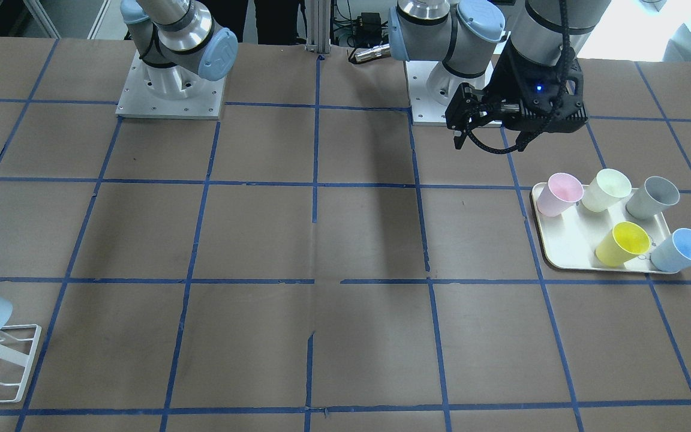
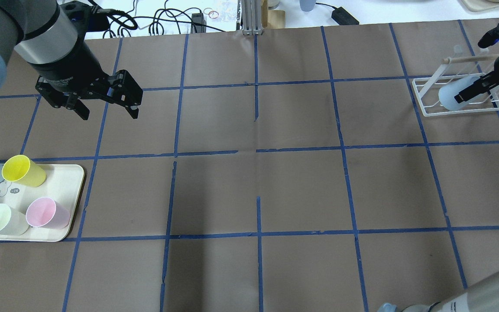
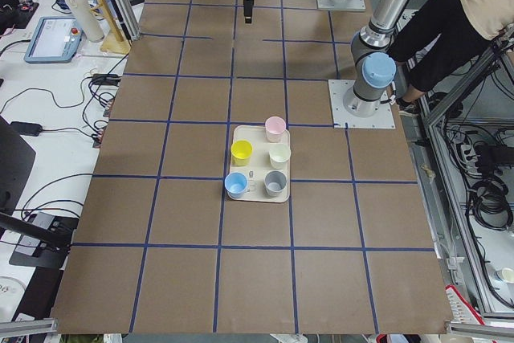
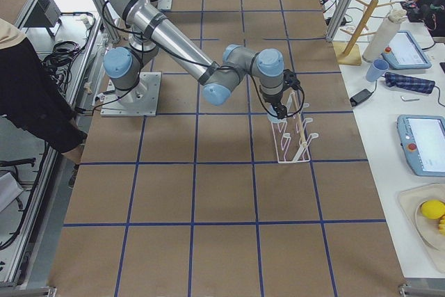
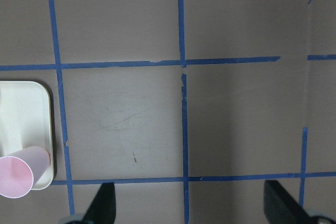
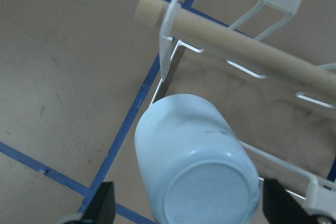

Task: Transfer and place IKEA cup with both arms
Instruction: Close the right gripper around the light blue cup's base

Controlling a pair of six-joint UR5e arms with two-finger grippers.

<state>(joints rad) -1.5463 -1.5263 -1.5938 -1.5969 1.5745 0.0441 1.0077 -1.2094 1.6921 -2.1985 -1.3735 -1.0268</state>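
Observation:
A pale-blue IKEA cup (image 2: 451, 97) sits upside down and tilted on the white wire rack (image 2: 427, 110) at the far right. In the right wrist view its base (image 6: 197, 182) faces the camera. My right gripper (image 2: 477, 89) is open around the cup, with a gap between each finger (image 6: 100, 205) and the cup wall. A second blue cup (image 1: 681, 251) stands on the cream tray (image 1: 561, 240). My left gripper (image 2: 108, 113) is open and empty, hovering above the table beyond the tray.
The tray also holds a yellow cup (image 1: 622, 243), a pink cup (image 1: 560, 193), a pale-green cup (image 1: 606, 189) and a grey cup (image 1: 652, 197). A wooden rod (image 6: 236, 43) tops the rack. The brown table carries blue tape lines.

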